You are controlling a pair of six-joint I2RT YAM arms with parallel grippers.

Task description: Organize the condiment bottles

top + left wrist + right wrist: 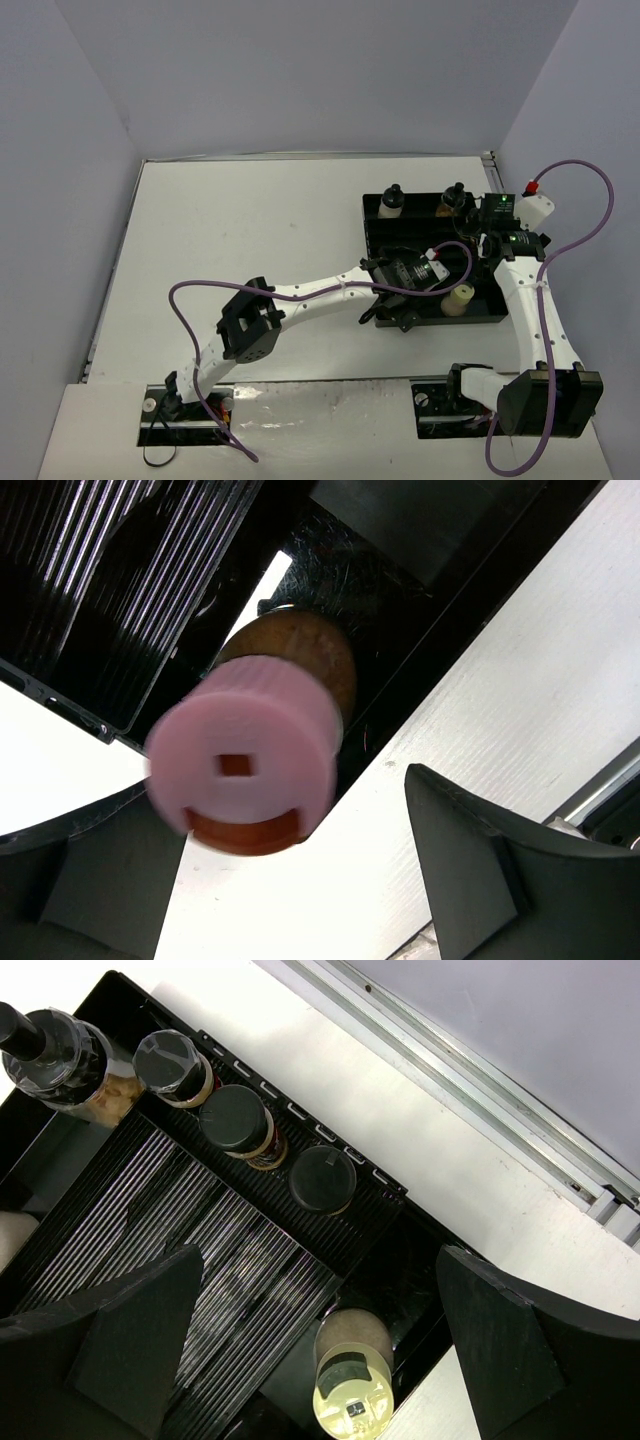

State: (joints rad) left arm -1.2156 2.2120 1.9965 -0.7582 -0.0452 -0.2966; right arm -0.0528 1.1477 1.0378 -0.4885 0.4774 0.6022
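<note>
In the left wrist view a pink-capped jar [240, 765] with brown contents sits at the edge of the black tray [120, 600]. It lies close to my left finger [90, 880] and well apart from the right one. My left gripper [285, 820] is open around it, at the tray's front edge in the top view [405, 318]. My right gripper [318, 1260] is open and empty above the tray's back right [487, 240]. A pale-yellow-capped jar [352, 1390] stands in the tray, also seen from above [458, 300]. Several black-capped jars [237, 1120] line the tray's right side.
The black slotted tray [372, 215] lies right of centre on the white table. Two taller black-capped bottles [391, 200] stand along its back edge. A metal rail [480, 1110] runs along the table's right side. Purple cables loop from both arms.
</note>
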